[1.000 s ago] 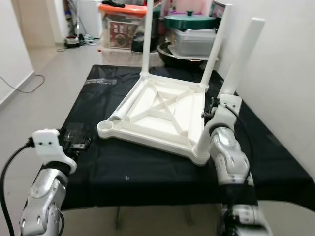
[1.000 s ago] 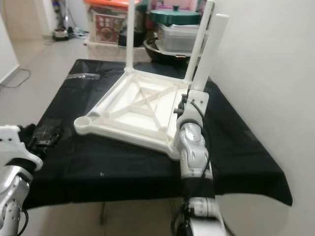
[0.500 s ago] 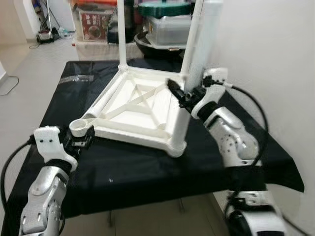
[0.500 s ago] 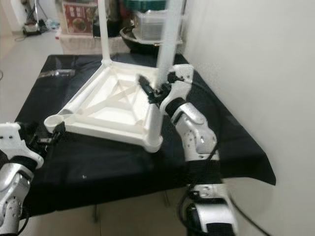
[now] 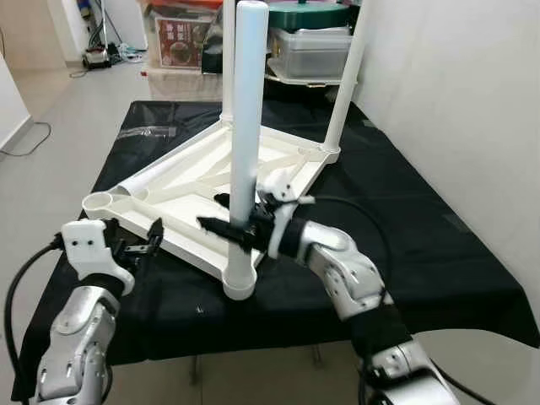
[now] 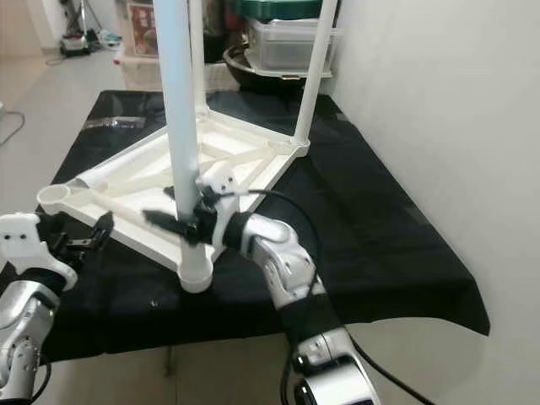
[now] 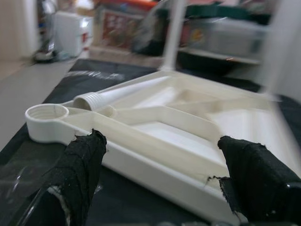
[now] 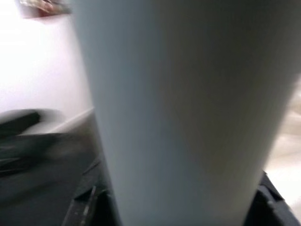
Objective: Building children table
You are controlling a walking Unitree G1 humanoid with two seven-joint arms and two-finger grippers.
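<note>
A white children's table top [image 5: 198, 181] lies upside down on a black cloth [image 5: 405, 245]. Three white legs stand up from it; the near leg [image 5: 249, 118] rises from the front corner. The corner socket [image 5: 99, 201] at the left is empty, and a loose leg [image 7: 117, 92] with a threaded end lies along the frame beside it. My right gripper [image 5: 211, 213] is shut on the near leg low down, one finger on each side. My left gripper [image 5: 145, 240] is open just before the frame's near left edge [image 7: 155, 160], its fingers [image 7: 82, 165] wide apart.
Plastic storage boxes [image 5: 181, 42] and a green-lidded pot [image 5: 308, 15] stand behind the table's far end. A white wall [image 5: 456, 101] runs close along the right side. A clear plastic bag [image 5: 148, 132] lies on the cloth at the far left. Floor lies to the left.
The whole view has shifted as the camera moved. My right gripper has swung from the near side of the near leg round to its right. My left gripper stays by the frame's edge.
</note>
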